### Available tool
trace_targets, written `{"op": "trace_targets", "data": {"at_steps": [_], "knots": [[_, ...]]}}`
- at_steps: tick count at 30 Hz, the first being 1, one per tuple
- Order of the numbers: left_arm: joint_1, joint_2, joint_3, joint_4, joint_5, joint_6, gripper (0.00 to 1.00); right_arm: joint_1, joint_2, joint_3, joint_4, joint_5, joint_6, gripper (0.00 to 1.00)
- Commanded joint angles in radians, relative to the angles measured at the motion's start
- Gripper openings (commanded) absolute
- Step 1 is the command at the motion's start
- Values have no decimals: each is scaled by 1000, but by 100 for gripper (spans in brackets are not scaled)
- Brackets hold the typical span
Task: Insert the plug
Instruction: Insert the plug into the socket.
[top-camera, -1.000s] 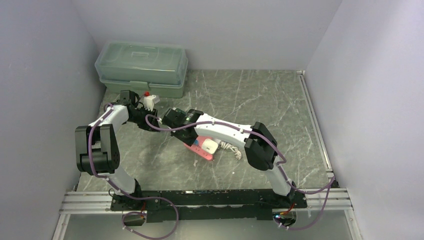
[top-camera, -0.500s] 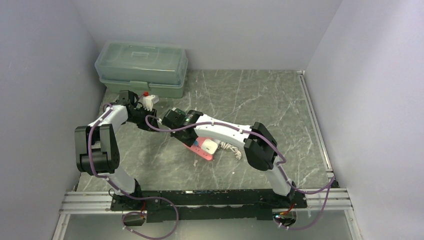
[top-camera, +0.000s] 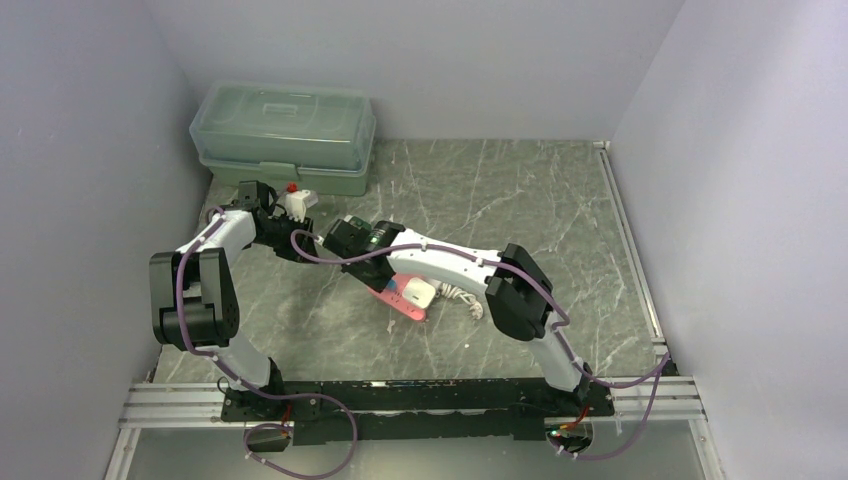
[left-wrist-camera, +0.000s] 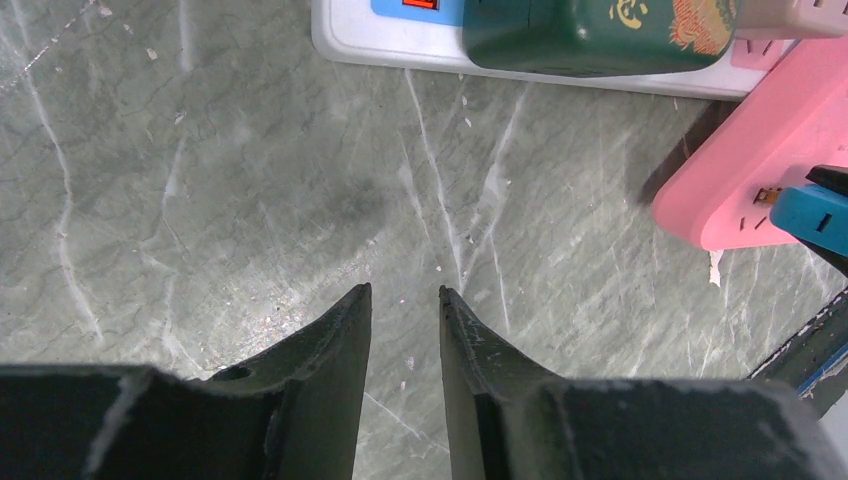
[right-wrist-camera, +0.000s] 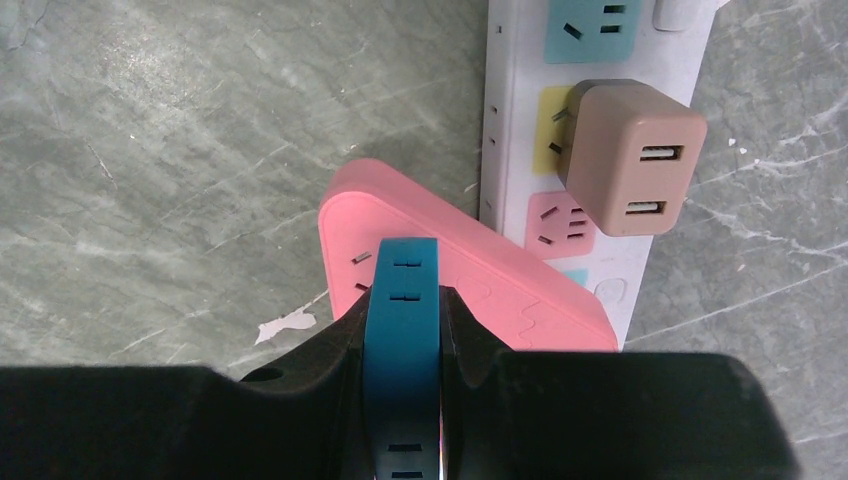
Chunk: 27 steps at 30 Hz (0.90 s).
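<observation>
Over the pink power strip, the right fingers pinch a blue plug; the left fingers hover narrowly parted.

Setting: a robotics laboratory test cell. Indicators:
- Plain pale lilac wall panels enclose the work area on three sides.
- A grey-green marble-pattern tabletop forms the work surface.
- A slotted aluminium mounting rail runs along the near edge and carries the white-and-black left arm and the white-and-black right arm.
- Exposed purple cables loop from the arm bases.
- A translucent green lidded plastic storage box stands in the back left corner.
</observation>
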Motion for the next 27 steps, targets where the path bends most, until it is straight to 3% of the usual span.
{"op": "trace_targets", "data": {"at_steps": [1, 27], "knots": [[4, -27, 3, -9, 30, 20, 36, 3, 3, 6, 29, 28, 12, 0], [9, -21, -5, 2, 40, 17, 34, 39, 22, -12, 6, 44, 42, 0]]}}
